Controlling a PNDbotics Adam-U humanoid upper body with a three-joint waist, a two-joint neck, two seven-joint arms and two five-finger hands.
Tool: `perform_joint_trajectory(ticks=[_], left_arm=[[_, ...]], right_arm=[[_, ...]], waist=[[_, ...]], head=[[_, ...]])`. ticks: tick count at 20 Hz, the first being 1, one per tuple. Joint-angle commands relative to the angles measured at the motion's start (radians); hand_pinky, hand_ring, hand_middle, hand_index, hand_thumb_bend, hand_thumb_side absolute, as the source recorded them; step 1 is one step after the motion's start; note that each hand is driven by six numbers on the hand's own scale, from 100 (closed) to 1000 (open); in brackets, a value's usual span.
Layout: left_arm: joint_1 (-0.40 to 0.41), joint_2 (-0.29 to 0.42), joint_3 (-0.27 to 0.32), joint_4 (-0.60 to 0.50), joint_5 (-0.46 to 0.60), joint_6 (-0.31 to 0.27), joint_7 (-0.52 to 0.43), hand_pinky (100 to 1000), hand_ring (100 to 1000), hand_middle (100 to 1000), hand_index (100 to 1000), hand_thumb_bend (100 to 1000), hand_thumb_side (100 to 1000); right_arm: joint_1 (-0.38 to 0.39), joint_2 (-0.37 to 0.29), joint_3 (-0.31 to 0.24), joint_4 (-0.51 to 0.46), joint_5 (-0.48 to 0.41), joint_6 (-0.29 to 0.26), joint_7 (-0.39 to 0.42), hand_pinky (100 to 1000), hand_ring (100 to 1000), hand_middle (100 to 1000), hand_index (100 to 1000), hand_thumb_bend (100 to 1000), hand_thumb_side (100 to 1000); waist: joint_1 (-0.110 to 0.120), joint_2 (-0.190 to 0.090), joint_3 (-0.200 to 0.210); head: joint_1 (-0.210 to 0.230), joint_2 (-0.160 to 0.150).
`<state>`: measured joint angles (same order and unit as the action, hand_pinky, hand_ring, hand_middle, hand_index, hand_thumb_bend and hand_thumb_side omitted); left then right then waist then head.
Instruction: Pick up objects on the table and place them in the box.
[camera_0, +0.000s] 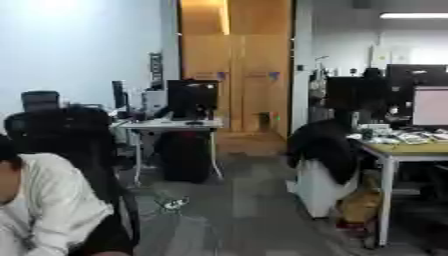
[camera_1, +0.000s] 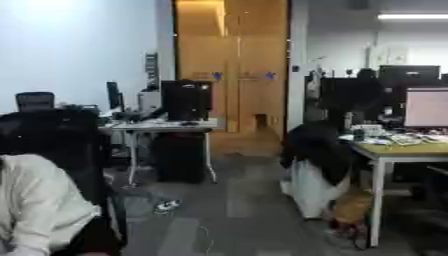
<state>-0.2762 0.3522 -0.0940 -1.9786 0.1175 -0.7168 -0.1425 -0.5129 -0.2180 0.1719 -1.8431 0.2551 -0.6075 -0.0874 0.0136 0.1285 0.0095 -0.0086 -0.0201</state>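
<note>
Head cam pitched up: both eye views look across an office rm, not down at the work surface. Left hand and right hand show in neither view, so fingers apart/together: cannot tell. Box and the objects to pick are also out of frame; position, long axis, heading and appearance can't be read.

Near field:
- Black office chair (camera_0: 66, 135), lower left, tall back, facing cam.
- Grey floor (camera_0: 245, 200) runs through the middle of the frame. A small dark/light item (camera_0: 172, 203) lies on it, just right of the chair; can't make out what it is.

Mid field:
- R side: desk w/ yellowish top (camera_0: 420, 148) on pale legs, clutter on top too blurred to name. A lit pale monitor (camera_0: 430, 106) stands on it at the R edge.
- Dark jacket (camera_0: 322, 145) draped over a white seat (camera_0: 317, 187), just L of that desk.
- Orange-brown bag (camera_0: 357, 205) on the floor betw. the white seat and the desk leg, touching or nearly touching the seat.
- L of centre: white desk (camera_0: 171, 125) w/ a dark monitor (camera_0: 192, 97) upright on it; a black bulky shape (camera_0: 184, 155) sits under the desktop.

Far field:
- Wood-panelled wall (camera_0: 234, 65), centre, warm orange light above.
- Pale wall (camera_0: 79, 50) fills the upper L.
- Strip ceiling light (camera_0: 413, 15) lit, top R, long axis L–R in view.

R eye view gives the same layout, shifted slightly.
</note>
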Motion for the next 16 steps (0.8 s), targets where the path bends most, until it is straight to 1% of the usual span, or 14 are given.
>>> perform_joint_trajectory(ticks=[1,2,3,4,7,8,9,12,14,16], left_arm=[[-0.009,0.022,0.005,-0.021,-0.003,0.001,0.005,661,767,847,784,447,755],[-0.009,0.022,0.006,-0.021,-0.003,0.002,0.006,661,767,847,783,447,755],[-0.009,0.022,0.007,-0.021,-0.004,0.003,0.008,661,766,847,788,450,754],[-0.009,0.022,0.008,-0.021,-0.005,0.006,0.011,662,766,847,789,451,754],[-0.009,0.021,0.016,-0.021,-0.010,0.020,0.026,662,766,843,794,456,754],[-0.008,0.020,0.020,-0.021,-0.013,0.028,0.034,661,766,842,796,456,755],[-0.007,0.020,0.024,-0.021,-0.016,0.038,0.043,660,766,842,798,457,755],[-0.012,0.032,0.037,-0.012,-0.036,0.073,0.066,656,768,847,814,455,762],[-0.024,0.045,0.046,0.014,-0.061,0.108,0.086,650,769,847,822,460,760],[-0.043,0.062,0.054,0.050,-0.096,0.152,0.106,642,760,824,841,463,770]], right_arm=[[-0.017,-0.008,-0.006,-0.010,0.004,0.001,-0.003,150,392,456,539,107,597],[-0.018,-0.008,-0.006,-0.010,0.004,0.001,-0.003,150,392,456,539,107,597],[-0.018,-0.007,-0.006,-0.010,0.003,0.001,-0.003,151,392,456,539,107,597],[-0.018,-0.006,-0.007,-0.009,0.002,0.002,-0.004,151,392,456,539,108,597],[-0.019,0.001,-0.013,-0.011,0.004,0.001,-0.009,161,395,459,539,107,597],[-0.019,0.003,-0.016,-0.012,0.006,0.001,-0.012,163,396,459,538,107,597],[-0.018,0.005,-0.019,-0.014,0.008,0.002,-0.015,165,397,460,538,107,597],[-0.015,0.007,-0.027,-0.017,0.014,0.003,-0.024,168,397,460,538,107,597],[-0.012,0.006,-0.029,-0.018,0.017,0.004,-0.029,169,397,460,538,107,597],[-0.010,0.003,-0.031,-0.019,0.021,0.005,-0.032,168,397,460,538,107,597]], waist=[[0.002,-0.010,0.002],[0.002,-0.010,0.002],[0.002,-0.010,0.001],[0.002,-0.010,0.001],[0.003,-0.014,-0.002],[0.004,-0.015,-0.003],[0.004,-0.016,-0.004],[0.009,-0.018,-0.003],[0.013,-0.020,-0.001],[0.017,-0.021,0.003]], head=[[0.007,0.009],[0.010,0.015],[0.016,0.029],[0.028,0.061],[0.073,0.203],[0.085,0.245],[0.094,0.278],[0.112,0.340],[0.118,0.365],[0.117,0.378]])
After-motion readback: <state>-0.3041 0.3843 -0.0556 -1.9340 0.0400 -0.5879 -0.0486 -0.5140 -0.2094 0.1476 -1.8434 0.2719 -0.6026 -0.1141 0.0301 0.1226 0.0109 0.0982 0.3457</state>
